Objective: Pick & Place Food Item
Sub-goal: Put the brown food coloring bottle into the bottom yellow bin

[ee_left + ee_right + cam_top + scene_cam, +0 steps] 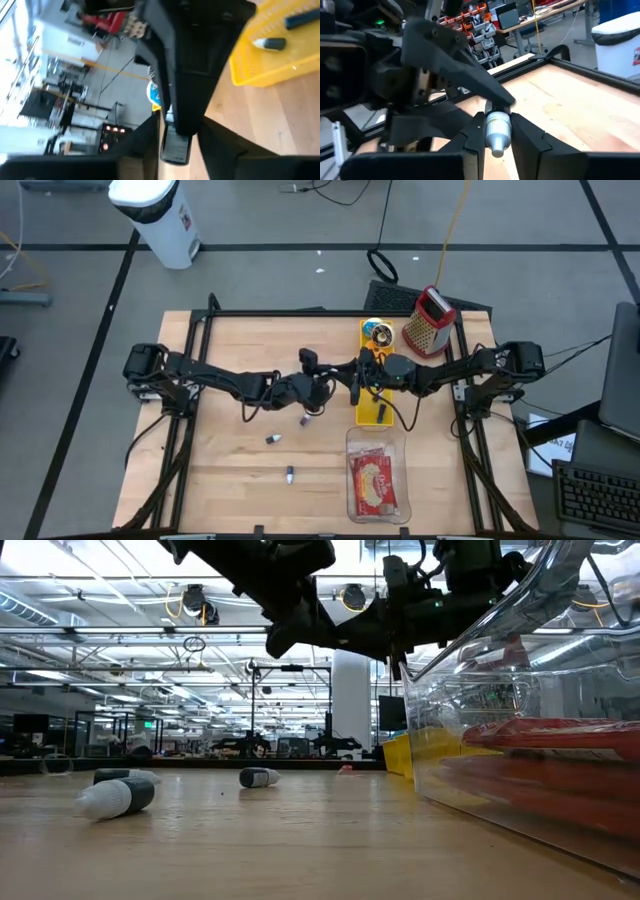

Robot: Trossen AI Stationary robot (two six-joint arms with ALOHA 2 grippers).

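Note:
My two arms meet above the middle of the table. Between them hangs a small bottle (497,131) with a silver-grey body and a dark far end (175,147). My right gripper (497,120) is shut on it, coming from the table's right. My left gripper (177,125) comes from the left, its fingers standing close on either side of the dark end with a thin gap showing. A red and yellow food packet (374,483) lies in a clear container (352,442) at the near right. My right gripper pinches the bottle's silver-grey body (496,125) between its two fingers. The fingers lie level, coming from the table's right, along the bottle. The bottle is lifted clear of the table, with its rounded grey end pointing back toward my right wrist.
A yellow tray (372,412) with small bottles lies under the right gripper. A grater (430,320) and a can (377,332) stand at the far right. Three loose small bottles (273,439) (290,473) (307,419) lie on the wood near the middle.

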